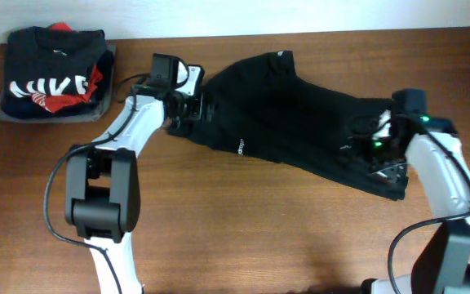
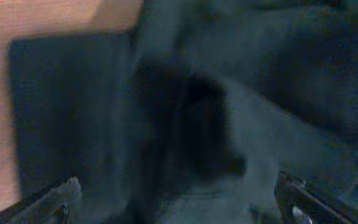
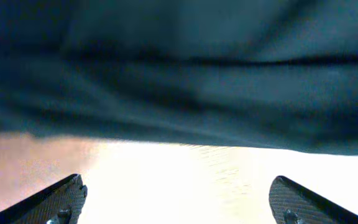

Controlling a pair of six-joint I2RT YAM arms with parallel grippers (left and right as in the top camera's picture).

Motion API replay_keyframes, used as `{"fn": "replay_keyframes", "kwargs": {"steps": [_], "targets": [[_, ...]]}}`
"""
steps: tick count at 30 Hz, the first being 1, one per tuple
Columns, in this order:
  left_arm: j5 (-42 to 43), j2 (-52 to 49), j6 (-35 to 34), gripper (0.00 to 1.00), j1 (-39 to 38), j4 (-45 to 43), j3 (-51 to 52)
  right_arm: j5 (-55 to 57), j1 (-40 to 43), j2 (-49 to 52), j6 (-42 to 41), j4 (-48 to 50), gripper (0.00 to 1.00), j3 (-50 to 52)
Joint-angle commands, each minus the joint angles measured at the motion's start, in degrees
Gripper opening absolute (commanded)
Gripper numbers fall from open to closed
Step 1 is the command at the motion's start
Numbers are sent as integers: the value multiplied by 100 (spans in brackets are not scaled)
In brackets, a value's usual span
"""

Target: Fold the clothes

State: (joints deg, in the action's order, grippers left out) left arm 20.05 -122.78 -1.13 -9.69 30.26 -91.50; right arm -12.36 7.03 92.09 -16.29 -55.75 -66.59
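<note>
Both arms: white shells w/ black joints. Left arm (image 1: 133,122) has a chunky black motor block (image 1: 100,194) n a black cable (image 1: 49,196) looping off it. Right arm (image 1: 436,171) got green LEDs (image 1: 375,145) lit nr the wrist.

Folded black top (image 1: 54,69), white letters, red print, atop grey garment (image 1: 23,117); wooden table (image 1: 259,229).

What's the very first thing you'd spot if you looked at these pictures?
The big black shirt lying crumpled across the middle of the brown table grabs the eye first. A robot arm sits at each end of it, with the left pincer and right pincer both open right by the cloth. In the far left corner lies a folded pile with big white letters and red print.
</note>
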Motion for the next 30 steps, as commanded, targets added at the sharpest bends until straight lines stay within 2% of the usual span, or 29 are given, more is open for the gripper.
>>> {"fn": "replay_keyframes", "kwargs": {"steps": [1, 7, 13, 15, 17, 19, 21, 22, 30], "targets": [[-42, 378, 26, 99, 232, 417, -170, 61, -470, -74, 1106, 46, 99, -98], [-13, 378, 28, 99, 509, 1384, -170, 1023, -1333, 76, 1187, 227, 99, -98], [-17, 376, 70, 98, 411, 1550, -151, 1456, -1921, 323, 1292, 717, 99, -98], [-22, 376, 72, 91, 317, 1547, -151, 1456, -2074, 393, 1290, 815, 100, -98], [-52, 365, 72, 81, 229, 1545, -149, 1440, -2186, 459, 1287, 852, 96, -98], [-151, 361, 70, 77, 153, 1543, -149, 1432, -2251, 533, 1287, 890, 88, -98], [-208, 350, 70, 69, 94, 1550, -149, 1416, -2273, 616, 1287, 931, 74, -98], [-205, 343, 70, 67, 79, 1554, -149, 1405, -2275, 664, 1285, 946, 72, -98], [-205, 254, 70, 64, -9, 1738, -138, 1314, -2271, 968, 1290, 1032, 78, -98]]}}
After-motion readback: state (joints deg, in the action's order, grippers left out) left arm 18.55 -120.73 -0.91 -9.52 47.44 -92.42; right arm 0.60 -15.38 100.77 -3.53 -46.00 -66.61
